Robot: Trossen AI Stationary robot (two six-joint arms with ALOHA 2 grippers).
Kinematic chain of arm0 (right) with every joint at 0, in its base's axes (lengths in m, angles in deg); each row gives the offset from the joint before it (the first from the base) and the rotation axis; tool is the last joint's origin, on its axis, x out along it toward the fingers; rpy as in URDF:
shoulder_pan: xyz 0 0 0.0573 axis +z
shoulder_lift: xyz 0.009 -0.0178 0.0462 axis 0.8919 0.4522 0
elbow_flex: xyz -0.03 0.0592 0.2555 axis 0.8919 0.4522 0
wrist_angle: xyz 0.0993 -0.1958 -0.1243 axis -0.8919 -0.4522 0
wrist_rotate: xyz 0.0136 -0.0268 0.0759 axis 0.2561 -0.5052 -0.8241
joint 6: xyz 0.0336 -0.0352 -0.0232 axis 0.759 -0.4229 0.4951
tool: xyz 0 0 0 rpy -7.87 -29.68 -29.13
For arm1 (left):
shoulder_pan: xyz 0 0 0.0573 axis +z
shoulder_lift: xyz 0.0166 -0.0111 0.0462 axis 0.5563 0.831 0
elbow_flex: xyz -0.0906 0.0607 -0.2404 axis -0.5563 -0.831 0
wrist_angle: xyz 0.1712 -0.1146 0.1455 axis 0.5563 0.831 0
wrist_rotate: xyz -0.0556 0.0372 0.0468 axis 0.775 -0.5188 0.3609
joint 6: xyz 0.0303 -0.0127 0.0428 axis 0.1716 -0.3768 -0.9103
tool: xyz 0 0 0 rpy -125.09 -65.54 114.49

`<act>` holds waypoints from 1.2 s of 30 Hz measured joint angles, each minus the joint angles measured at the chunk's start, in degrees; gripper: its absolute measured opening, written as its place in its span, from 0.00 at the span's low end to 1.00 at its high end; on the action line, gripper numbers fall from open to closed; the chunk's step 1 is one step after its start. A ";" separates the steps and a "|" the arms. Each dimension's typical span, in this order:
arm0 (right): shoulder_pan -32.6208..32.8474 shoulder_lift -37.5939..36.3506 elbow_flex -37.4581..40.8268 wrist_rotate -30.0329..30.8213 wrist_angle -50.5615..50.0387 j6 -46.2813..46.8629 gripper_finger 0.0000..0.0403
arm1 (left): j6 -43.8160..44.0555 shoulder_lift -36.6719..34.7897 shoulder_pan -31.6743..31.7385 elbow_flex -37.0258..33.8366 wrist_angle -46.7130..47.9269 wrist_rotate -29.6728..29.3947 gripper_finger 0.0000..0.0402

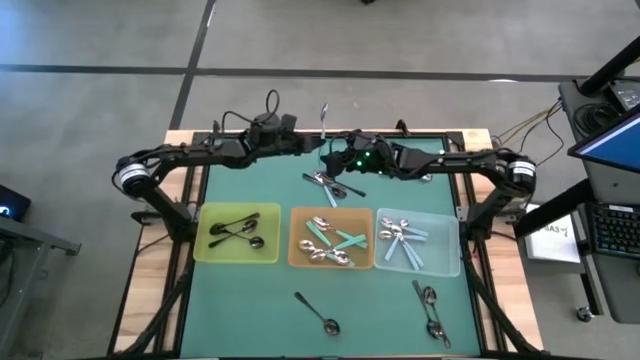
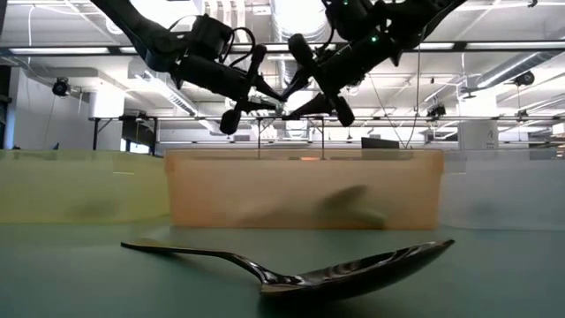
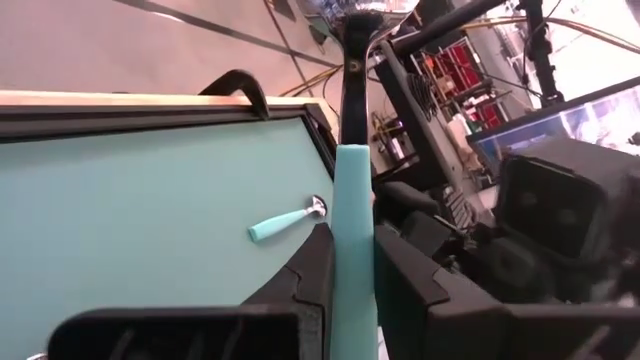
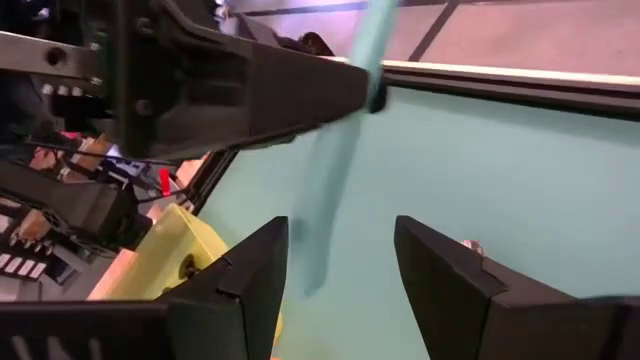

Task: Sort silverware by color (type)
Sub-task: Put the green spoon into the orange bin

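Green counter, far edge: left gripper jaws clamp a teal spoon upright; right gripper jaws open beside it, apparently about to take it in handover.

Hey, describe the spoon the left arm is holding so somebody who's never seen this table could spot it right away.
Start at the far edge of the green table, where both arms meet above the mat. The left gripper is shut on a teal-handled spoon, the right gripper open beside it. It is the only spoon off the table, with its silver bowl pointing away from the trays.
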 joint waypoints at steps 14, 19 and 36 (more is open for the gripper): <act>-0.37 5.55 -7.01 0.24 -5.73 -3.84 0.36 | 0.95 1.12 -1.08 0.27 -0.62 0.54 0.08; -0.33 5.49 -7.09 0.11 -6.62 -3.91 0.22 | 0.64 1.17 -1.37 0.27 -0.70 0.50 0.08; -2.23 -2.56 -7.00 -3.82 -25.29 -11.63 0.10 | -3.97 1.03 -1.31 0.27 0.50 11.09 0.29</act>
